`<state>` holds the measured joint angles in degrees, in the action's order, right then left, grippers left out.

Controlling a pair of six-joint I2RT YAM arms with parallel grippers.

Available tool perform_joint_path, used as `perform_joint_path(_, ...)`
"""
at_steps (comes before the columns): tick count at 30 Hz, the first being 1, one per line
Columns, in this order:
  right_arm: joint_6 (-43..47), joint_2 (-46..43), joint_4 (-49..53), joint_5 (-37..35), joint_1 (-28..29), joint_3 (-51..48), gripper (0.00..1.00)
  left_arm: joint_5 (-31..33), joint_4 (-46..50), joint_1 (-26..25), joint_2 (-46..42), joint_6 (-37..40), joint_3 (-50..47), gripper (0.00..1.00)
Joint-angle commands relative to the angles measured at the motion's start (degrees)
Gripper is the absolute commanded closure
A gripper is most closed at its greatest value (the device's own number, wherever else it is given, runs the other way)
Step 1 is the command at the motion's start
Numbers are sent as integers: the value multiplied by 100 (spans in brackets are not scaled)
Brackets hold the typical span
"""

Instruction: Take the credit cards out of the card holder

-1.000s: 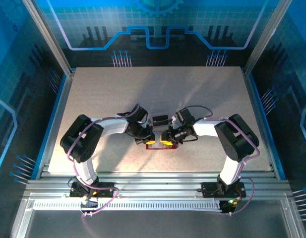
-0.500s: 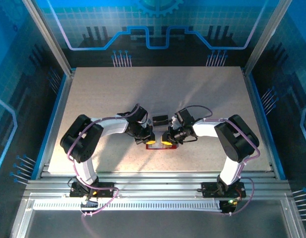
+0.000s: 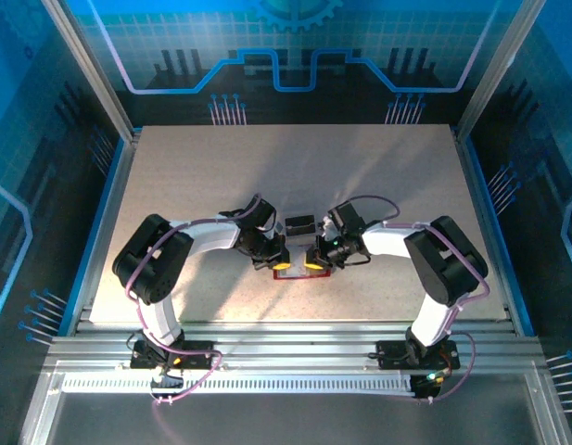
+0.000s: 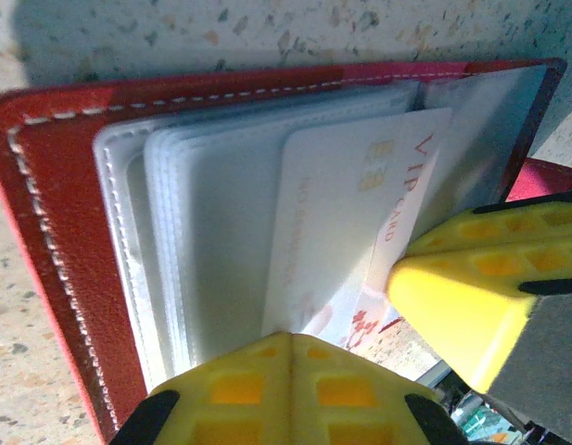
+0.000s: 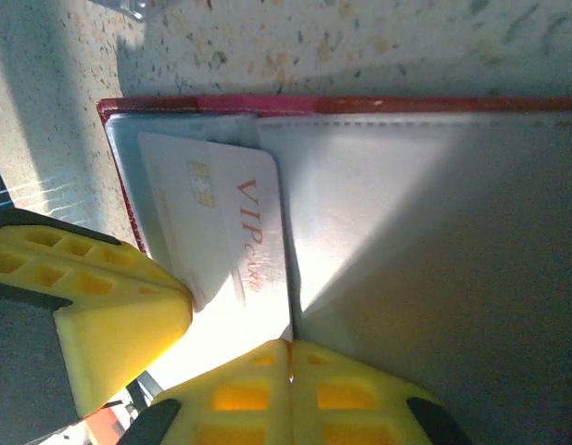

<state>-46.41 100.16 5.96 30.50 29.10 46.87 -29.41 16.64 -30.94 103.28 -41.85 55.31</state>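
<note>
Between my left jaws and right jaws the card holder (image 4: 54,232) lies open on the table (image 4: 267,23). Left jaws: closed tight on its pale sleeves (image 4: 211,250). Right jaws: pinched shut on the white credit card (image 5: 221,232). Risk, in my judgement: the shallow edge grip slips, or the sleeve drags along.

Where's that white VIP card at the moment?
In the left wrist view the white VIP card lies right of centre on the clear pockets of the open red card holder, beside the right claw.
</note>
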Motion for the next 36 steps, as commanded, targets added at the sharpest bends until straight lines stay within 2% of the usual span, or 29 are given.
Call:
perform_joint_path(1, 176, -237, 442, -280, -182, -99, 96, 142, 364, -25, -55, 98, 68, 100)
perform_joint_path(12, 474, -554, 856, -265, -458, -91, 98, 145, 385, -23, -39, 106, 89, 100)
perform_joint_path(22, 758, -842, 1301, -404, -379, 168, 100, 127, 380, -25, -26, 99, 122, 100)
perform_joint_path(26, 841, -716, 1372, -351, -183, 319, 94, 113, 375, -23, -10, 107, 135, 100)
perform_joint_path(32, 398, -516, 738, 17, -57, 293, 83, 119, 370, -19, -9, 106, 131, 100)
perform_joint_path(36, 287, -436, 598, 72, -12, 279, 83, 111, 375, -25, -14, 106, 114, 100)
